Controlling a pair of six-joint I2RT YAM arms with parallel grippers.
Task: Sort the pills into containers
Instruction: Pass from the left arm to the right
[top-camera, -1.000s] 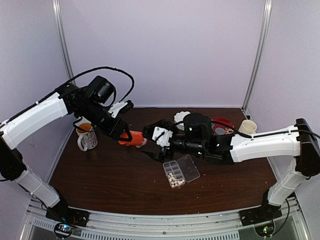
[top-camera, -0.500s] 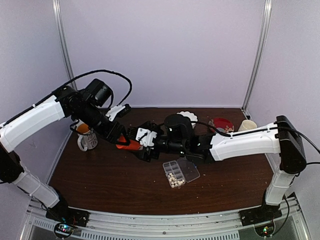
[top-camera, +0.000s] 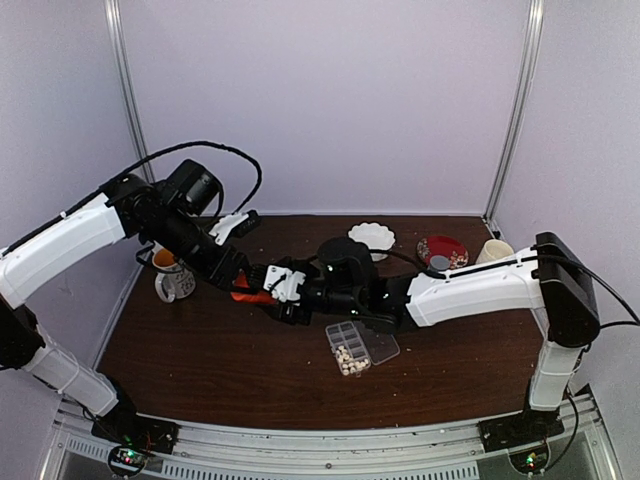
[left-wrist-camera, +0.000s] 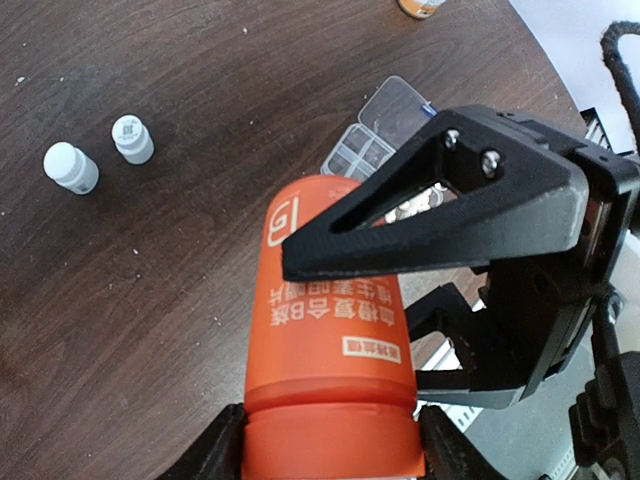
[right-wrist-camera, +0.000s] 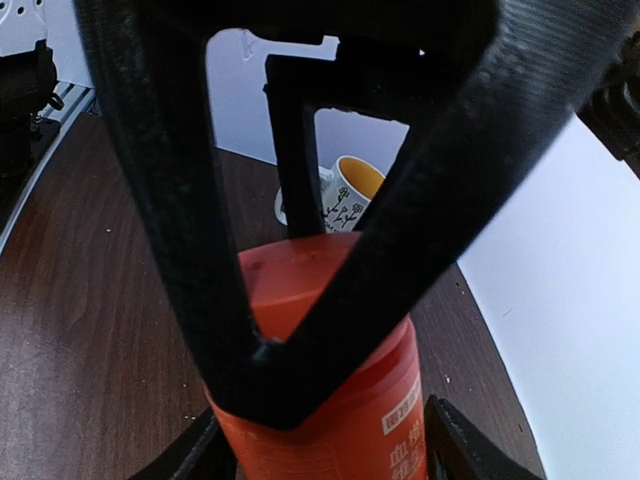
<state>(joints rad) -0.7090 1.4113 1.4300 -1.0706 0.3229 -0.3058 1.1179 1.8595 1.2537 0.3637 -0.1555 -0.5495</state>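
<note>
Clamping cylindrical orange plastic bottle (left-wrist-camera: 325, 330) by one end in left gripper (left-wrist-camera: 330, 445), presumably handing it over to right gripper. Straddling other end with right gripper (top-camera: 270, 286); cannot tell whether squeezing yet. Leaving tiny cream-white pills (top-camera: 349, 354) in clear flat plastic organizer box (top-camera: 341, 332), near, just below, in front and to the right of right gripper

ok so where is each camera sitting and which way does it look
Top external: above and behind the bases, looking down at the table; both arms show.
Left wrist: on the left arm, looking along the left gripper down the orange bottle it holds toward the organizer box.
Right wrist: on the right arm, looking past the right gripper across the bottle's end toward the mug.
Shared: all three show the orange bottle.
</note>
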